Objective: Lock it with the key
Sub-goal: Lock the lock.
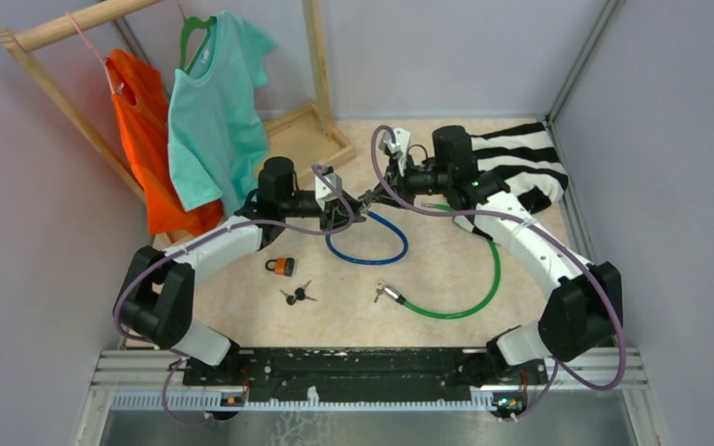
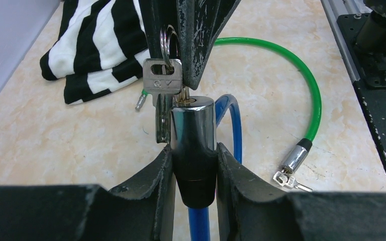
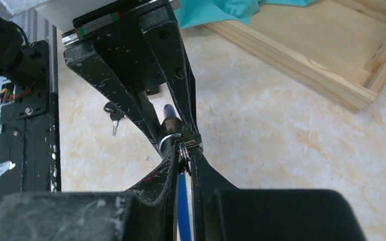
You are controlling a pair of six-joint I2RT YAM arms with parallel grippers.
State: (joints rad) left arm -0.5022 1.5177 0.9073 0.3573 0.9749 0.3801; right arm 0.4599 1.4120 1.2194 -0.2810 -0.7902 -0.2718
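My left gripper (image 2: 195,165) is shut on the chrome and black cylinder (image 2: 194,135) of the blue cable lock (image 1: 369,243), held well above the table. A silver key (image 2: 183,94) sits in the cylinder's end, with a spare key (image 2: 162,80) hanging from its ring. My right gripper (image 3: 185,150) is shut on that key and ring (image 3: 187,144), facing the left gripper (image 1: 349,216). In the top view the two grippers meet at the table's middle back; the right gripper (image 1: 378,195) is the one on the right.
A green cable lock (image 1: 469,297) with keys (image 1: 380,293) lies front right. An orange padlock (image 1: 282,267) and black-headed keys (image 1: 297,295) lie front left. A striped cloth (image 1: 525,165) lies back right. A wooden clothes rack base (image 1: 302,139) with orange and teal shirts (image 1: 214,111) stands back left.
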